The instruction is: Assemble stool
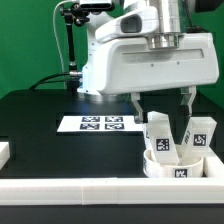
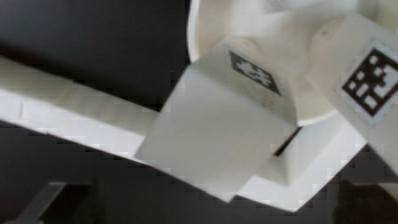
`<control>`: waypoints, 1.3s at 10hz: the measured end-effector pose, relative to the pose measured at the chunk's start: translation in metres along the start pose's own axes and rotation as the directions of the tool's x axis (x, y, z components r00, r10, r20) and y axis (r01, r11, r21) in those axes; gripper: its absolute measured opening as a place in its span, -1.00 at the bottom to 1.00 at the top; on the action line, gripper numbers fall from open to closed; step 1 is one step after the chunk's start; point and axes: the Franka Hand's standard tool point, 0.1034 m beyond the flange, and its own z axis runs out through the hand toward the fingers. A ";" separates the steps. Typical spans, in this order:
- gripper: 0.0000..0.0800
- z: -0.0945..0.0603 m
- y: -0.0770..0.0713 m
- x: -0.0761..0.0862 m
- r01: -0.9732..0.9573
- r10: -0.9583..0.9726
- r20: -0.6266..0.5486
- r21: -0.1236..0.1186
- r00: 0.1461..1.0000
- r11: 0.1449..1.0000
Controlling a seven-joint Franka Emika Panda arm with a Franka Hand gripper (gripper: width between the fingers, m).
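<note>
White gripper (image 1: 162,103) hangs spread wide, grasping nothing — just above the legs (image 1: 159,135) standing on the seat (image 1: 170,166).

Item 1: leg (image 2: 222,125), white block, large in the frame and tilted, one black-and-white tag on its side face. Broad flat side faces the camera.

Item 2: second leg (image 2: 365,75), white, just beside the first, bearing a larger square tag.

Item 3: rail (image 2: 71,105), long and white, running diagonally behind the first leg.

Item 4: table (image 2: 80,35), black, visible on both sides of the rail.

Item 5: fingertips (image 2: 50,203), two dark blurred shapes at the frame edge, set apart, touching nothing.
</note>
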 end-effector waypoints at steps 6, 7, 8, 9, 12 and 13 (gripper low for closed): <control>0.62 0.003 0.001 -0.004 0.500 -0.498 0.068 -0.010 0.864 0.866; 0.62 0.005 0.001 -0.005 0.590 -0.587 0.084 -0.007 0.805 0.808; 0.62 0.006 0.000 -0.003 0.625 -0.622 0.092 -0.007 0.778 0.781; 0.62 0.008 -0.001 -0.002 0.712 -0.707 0.112 0.003 0.698 0.703; 0.62 0.014 -0.004 -0.003 0.714 -0.710 0.124 0.021 0.693 0.700; 0.34 0.014 -0.004 -0.004 0.713 -0.709 0.125 0.022 0.694 0.701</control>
